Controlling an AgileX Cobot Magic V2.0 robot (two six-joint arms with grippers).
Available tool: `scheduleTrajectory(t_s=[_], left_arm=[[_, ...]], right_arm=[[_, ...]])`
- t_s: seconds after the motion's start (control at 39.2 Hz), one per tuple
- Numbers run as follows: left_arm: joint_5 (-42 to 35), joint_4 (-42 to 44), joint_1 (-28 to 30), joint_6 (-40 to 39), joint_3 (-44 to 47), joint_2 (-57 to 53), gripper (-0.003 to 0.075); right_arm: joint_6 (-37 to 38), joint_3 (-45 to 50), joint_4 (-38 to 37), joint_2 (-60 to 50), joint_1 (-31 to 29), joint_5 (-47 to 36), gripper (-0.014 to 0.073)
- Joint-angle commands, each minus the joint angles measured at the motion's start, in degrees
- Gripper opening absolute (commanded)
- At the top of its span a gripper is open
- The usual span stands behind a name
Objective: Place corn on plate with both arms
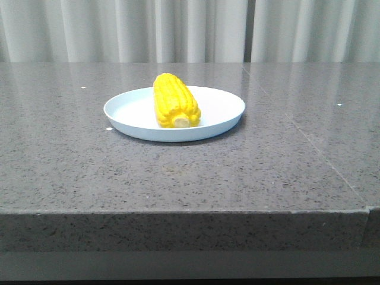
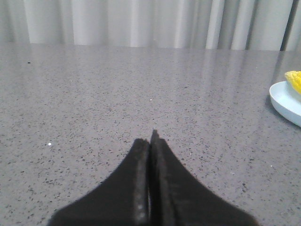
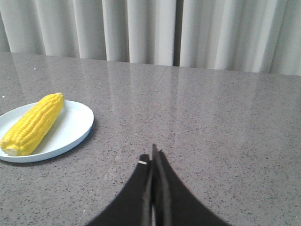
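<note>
The corn (image 1: pixel 175 102) is lying on the plate (image 1: pixel 221 107), so placement is appearing complete, while the left gripper (image 2: pixel 152 136) and right gripper (image 3: pixel 153 153) are resting pressed together, empty, apart from the plate.

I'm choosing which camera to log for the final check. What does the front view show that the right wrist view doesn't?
Only the front view shows the table's front edge, with no gripper in sight. Only the right wrist view shows the right gripper, fingers pressed together, apart from the plate. Both show the corn lying on the plate, the grey speckled tabletop and the curtain behind.
</note>
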Motion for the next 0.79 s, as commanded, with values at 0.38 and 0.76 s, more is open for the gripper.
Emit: scheduleTrajectory(t_s=[0.38,0.76], left_arm=[[-4.80,-0.32,0.21,-0.16,1.28,-0.97,-0.0020],[-4.80,-0.32,0.21,-0.16,1.28,-0.97,-0.0020]], right_arm=[[-0.60,17.49,4.31,-5.07,-8.11,-15.37,-0.0069],[-0.60,19.81,4.44,-5.85,-8.38,-16.15,-0.0069]])
